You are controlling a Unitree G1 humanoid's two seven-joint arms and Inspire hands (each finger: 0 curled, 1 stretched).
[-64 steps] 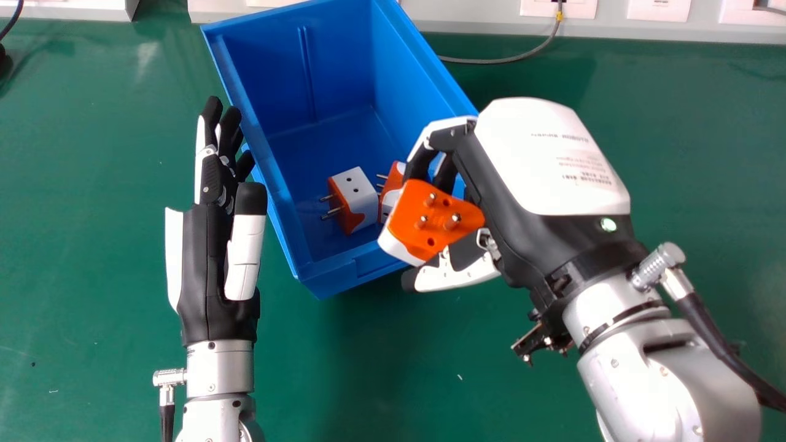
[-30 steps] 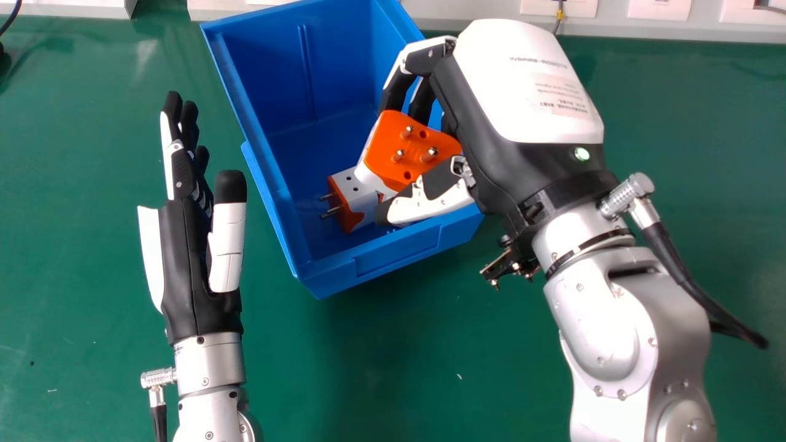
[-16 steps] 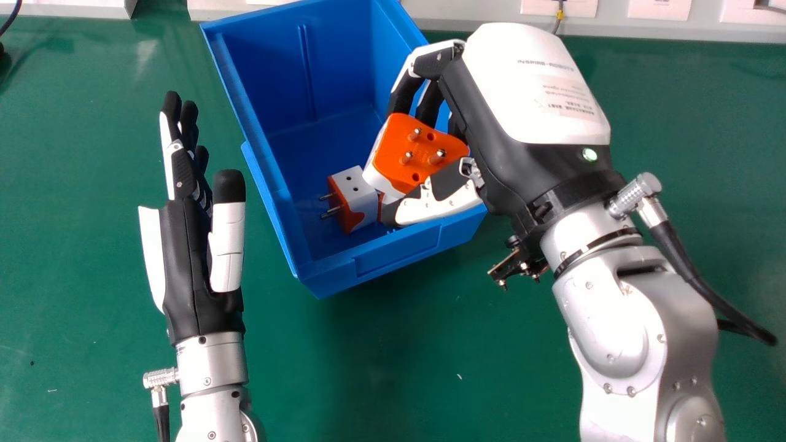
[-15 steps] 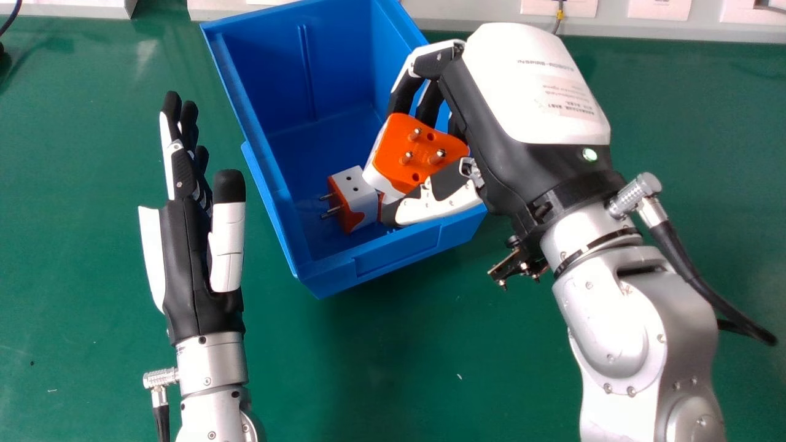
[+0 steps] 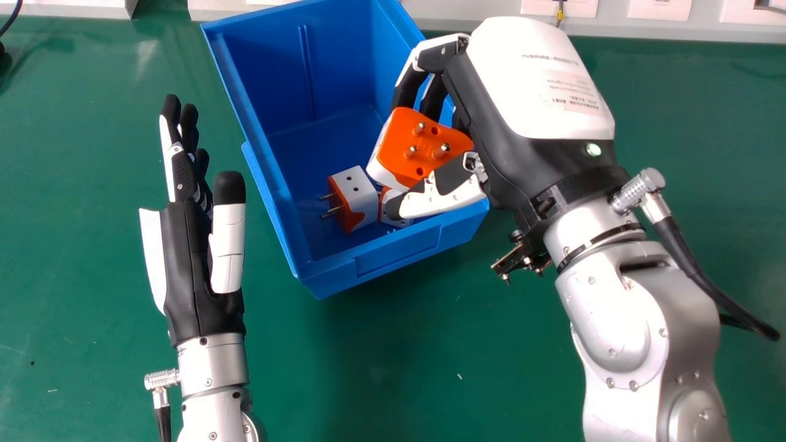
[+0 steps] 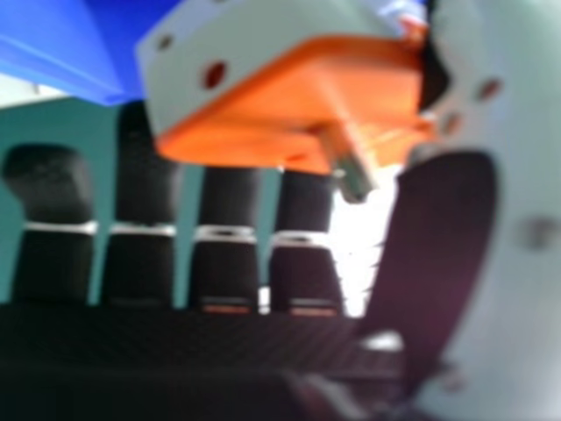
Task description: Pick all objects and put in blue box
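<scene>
Over the near right part of the blue box (image 5: 397, 250), my right hand (image 5: 491, 92) is curled round an orange and white plug adapter (image 5: 424, 147), whose pins face up toward the head camera. In the right hand view the adapter (image 6: 307, 96) lies between the thumb and fingers of my right hand (image 6: 429, 254). Inside the box rests a white and orange adapter (image 5: 357, 195) with its pins pointing left. Another adapter (image 5: 396, 222) beside it is partly hidden by my right thumb. My left hand (image 5: 202, 264) is open, left of the box, with straight fingers.
A green table (image 5: 381, 368) lies under everything. Along its far edge runs a pale panel (image 5: 479, 15) with sockets, and a cable (image 5: 559, 13) hangs there. A dark cord (image 5: 11, 21) is at the far left corner.
Over the last two seconds my right hand moved farther over the box with the adapter, then shifted slightly right. My left hand moved left, away from the box, then stayed nearly still.
</scene>
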